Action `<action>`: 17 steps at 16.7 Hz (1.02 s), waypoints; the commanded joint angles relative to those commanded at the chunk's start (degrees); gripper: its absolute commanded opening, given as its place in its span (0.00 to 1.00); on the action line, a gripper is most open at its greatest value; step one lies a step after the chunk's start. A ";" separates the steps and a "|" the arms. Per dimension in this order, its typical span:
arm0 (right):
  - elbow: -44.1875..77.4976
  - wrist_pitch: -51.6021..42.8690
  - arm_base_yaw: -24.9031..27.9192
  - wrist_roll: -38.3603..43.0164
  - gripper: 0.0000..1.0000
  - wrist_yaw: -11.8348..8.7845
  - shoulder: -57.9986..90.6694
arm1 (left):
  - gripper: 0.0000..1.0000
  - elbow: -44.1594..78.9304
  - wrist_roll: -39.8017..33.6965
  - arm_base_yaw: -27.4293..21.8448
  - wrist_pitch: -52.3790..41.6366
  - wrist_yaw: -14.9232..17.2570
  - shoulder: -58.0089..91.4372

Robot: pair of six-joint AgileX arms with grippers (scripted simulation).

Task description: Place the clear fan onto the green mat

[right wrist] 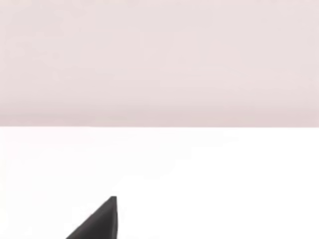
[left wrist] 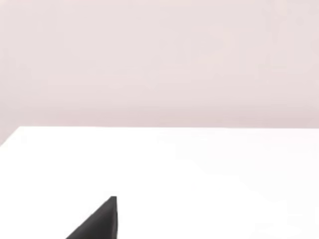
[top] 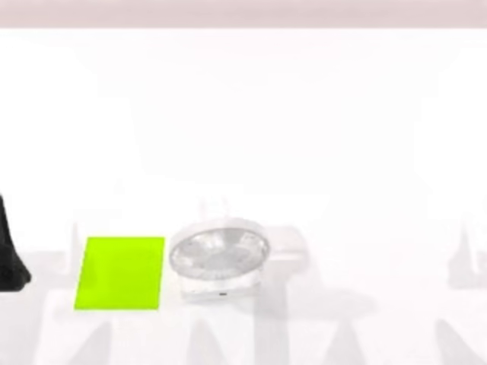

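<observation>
Clear fan (top: 219, 255) stands on the white table (top: 251, 129) toward the near edge, a little left of centre in the top view: a translucent whitish body with a round grille face showing blades, tilted upward, on a squarish clear base. Just beside it on the left lies the green mat (top: 120, 273), a flat, plain lime-green square sheet with crisp straight edges; a thin strip of white table separates mat and fan, so they sit close but apart. Behind both, the smooth, featureless tabletop runs open to its far edge, where a pale pinkish wall begins. At the top view's left edge a black part of the left arm (top: 9, 258) shows, well left of the mat. Each wrist view shows only bare table, the wall and one dark fingertip (left wrist: 99, 221) (right wrist: 99, 221), so whether either gripper's fingers are spread or pressed together cannot be told.
</observation>
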 joint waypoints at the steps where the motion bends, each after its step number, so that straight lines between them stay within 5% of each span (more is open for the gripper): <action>1: 0.00 0.00 0.00 0.00 1.00 0.00 0.00 | 1.00 0.00 0.00 0.00 0.00 0.00 0.00; 8: 0.00 0.00 0.00 0.00 1.00 0.00 0.00 | 1.00 12.10 5.70 -6.08 -11.66 0.02 12.58; 17: 0.00 0.00 0.00 0.00 1.00 0.00 0.00 | 1.00 57.69 22.80 -25.01 -47.84 -0.03 61.08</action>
